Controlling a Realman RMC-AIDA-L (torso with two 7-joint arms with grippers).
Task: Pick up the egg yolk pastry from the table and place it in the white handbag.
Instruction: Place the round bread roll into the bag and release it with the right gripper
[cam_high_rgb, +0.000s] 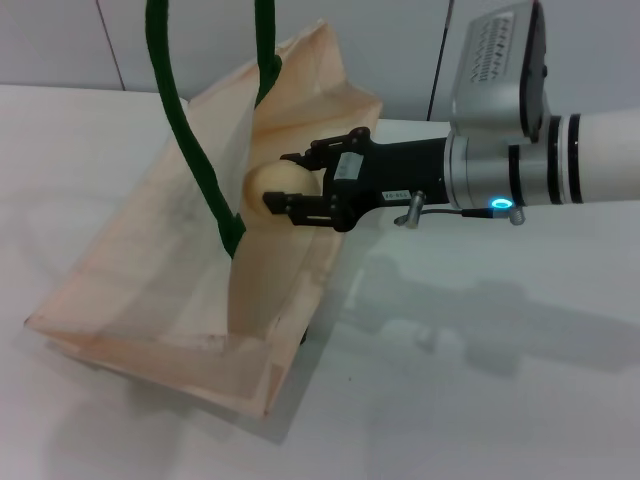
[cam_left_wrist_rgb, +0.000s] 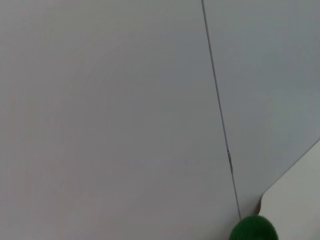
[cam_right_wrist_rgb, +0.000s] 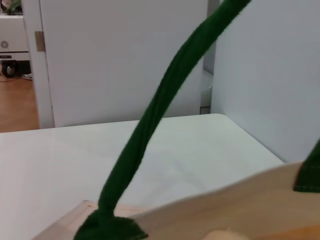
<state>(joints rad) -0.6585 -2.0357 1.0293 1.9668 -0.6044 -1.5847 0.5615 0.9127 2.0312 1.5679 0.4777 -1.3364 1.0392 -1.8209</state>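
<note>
White handbag (cam_high_rgb: 180, 290) mouth up — right tool (cam_high_rgb: 285, 187) pinching egg yolk pastry (cam_high_rgb: 272, 185) seemingly inside; left tool unseen

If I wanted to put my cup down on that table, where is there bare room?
The white table is bare in front of and below the right arm, and to the bag's left. It is crowded at the handbag, where the right gripper holds the pastry inside the mouth, beside the green handles.

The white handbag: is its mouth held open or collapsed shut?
Open. The white handbag gapes, its handles pulled upward, and the right gripper holds the egg yolk pastry inside the mouth.
</note>
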